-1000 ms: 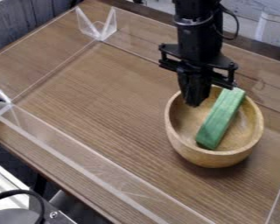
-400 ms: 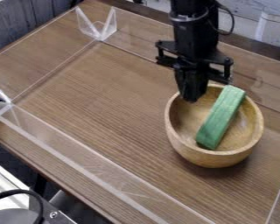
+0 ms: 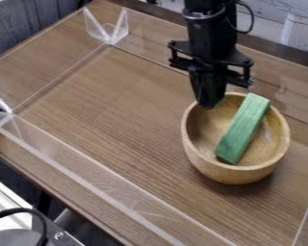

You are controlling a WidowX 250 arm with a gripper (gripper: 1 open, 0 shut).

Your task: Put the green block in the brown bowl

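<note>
The green block (image 3: pixel 243 128) lies slanted inside the brown bowl (image 3: pixel 202 159), one end resting up on the far rim. The bowl sits at the right of the wooden table. My gripper (image 3: pixel 210 99) hangs pointing down over the bowl's far-left rim, just left of the block's upper end. Its dark fingers are pressed together and hold nothing. It stands apart from the block.
A wooden tabletop (image 3: pixel 105 106) is fenced by low clear acrylic walls (image 3: pixel 66 159) on the left and front. A clear bracket (image 3: pixel 112 29) stands at the back left corner. A dark object (image 3: pixel 28 231) shows below the table's front edge.
My gripper has drifted slightly up and to the left, away from the bowl's inside. The green block and the bowl have stayed where they were.
</note>
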